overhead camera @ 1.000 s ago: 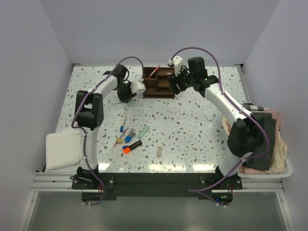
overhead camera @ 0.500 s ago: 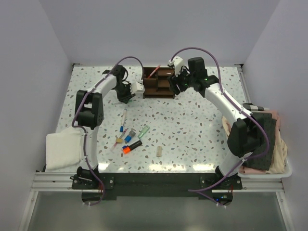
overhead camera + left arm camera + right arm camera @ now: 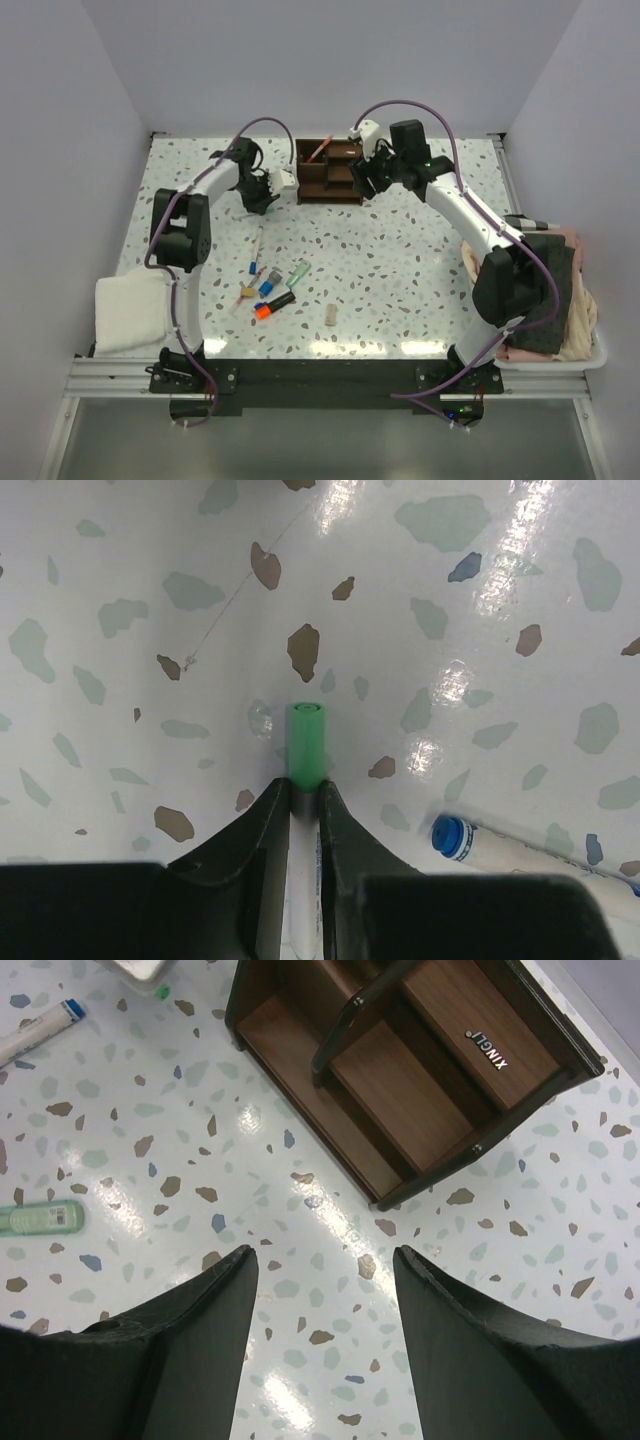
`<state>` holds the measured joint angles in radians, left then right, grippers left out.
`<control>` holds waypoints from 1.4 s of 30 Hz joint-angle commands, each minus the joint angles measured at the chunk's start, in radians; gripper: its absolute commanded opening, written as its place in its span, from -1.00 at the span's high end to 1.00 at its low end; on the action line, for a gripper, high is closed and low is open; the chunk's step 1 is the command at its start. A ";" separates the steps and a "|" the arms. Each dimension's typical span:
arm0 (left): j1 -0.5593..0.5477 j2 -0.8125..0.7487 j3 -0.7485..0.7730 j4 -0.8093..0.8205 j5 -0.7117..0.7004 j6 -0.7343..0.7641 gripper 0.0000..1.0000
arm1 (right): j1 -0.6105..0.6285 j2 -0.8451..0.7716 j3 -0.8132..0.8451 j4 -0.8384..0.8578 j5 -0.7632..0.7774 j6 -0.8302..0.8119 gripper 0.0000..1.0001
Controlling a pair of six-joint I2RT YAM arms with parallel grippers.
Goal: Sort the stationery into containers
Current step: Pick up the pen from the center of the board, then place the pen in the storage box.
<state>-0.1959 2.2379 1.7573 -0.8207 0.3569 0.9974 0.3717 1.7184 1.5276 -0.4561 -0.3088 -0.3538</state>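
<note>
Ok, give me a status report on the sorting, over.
Left gripper shut on green-capped pen, beside organizer. Right gripper open, by organizer. Other stationery loose on table. Nothing seen blocking.

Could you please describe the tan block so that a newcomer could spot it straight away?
Start at the speckled table and find the cluster of loose stationery toward its near left. Right of that cluster, by itself, lies the tan block: short, pale, capless, touching nothing else.
</note>
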 commanded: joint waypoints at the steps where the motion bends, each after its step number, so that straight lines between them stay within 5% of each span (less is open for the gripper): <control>1: 0.007 0.031 -0.067 -0.085 -0.018 -0.045 1.00 | -0.004 -0.045 0.026 0.011 -0.015 -0.010 -0.20; 9: 0.001 -0.109 0.362 -0.297 0.259 -0.112 1.00 | -0.004 -0.069 0.014 0.014 0.008 -0.016 -0.18; 12: -0.004 -0.182 0.322 -0.178 0.381 -0.172 1.00 | -0.004 -0.065 0.023 0.005 0.007 -0.016 -0.18; 19: -0.005 -0.359 0.007 0.592 0.620 -0.478 1.00 | -0.005 -0.062 0.028 0.023 0.030 -0.028 -0.18; 21: -0.004 -0.339 -0.019 0.762 0.668 -0.670 1.00 | -0.004 -0.063 0.020 0.033 0.033 -0.027 -0.18; 25: 0.000 -0.268 -0.076 1.388 0.717 -1.091 1.00 | -0.005 -0.072 0.003 0.037 0.037 -0.024 -0.18; 28: -0.005 -0.167 -0.042 1.628 0.702 -1.339 1.00 | -0.004 -0.082 -0.006 0.037 0.042 -0.024 -0.18; 42: -0.030 0.052 0.096 1.680 0.626 -1.375 1.00 | -0.005 -0.057 0.002 0.057 0.097 0.013 -0.53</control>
<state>-0.2184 2.2669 1.7828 0.7738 1.0080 -0.3672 0.3717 1.6928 1.5227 -0.4400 -0.2470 -0.3649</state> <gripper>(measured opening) 0.196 0.739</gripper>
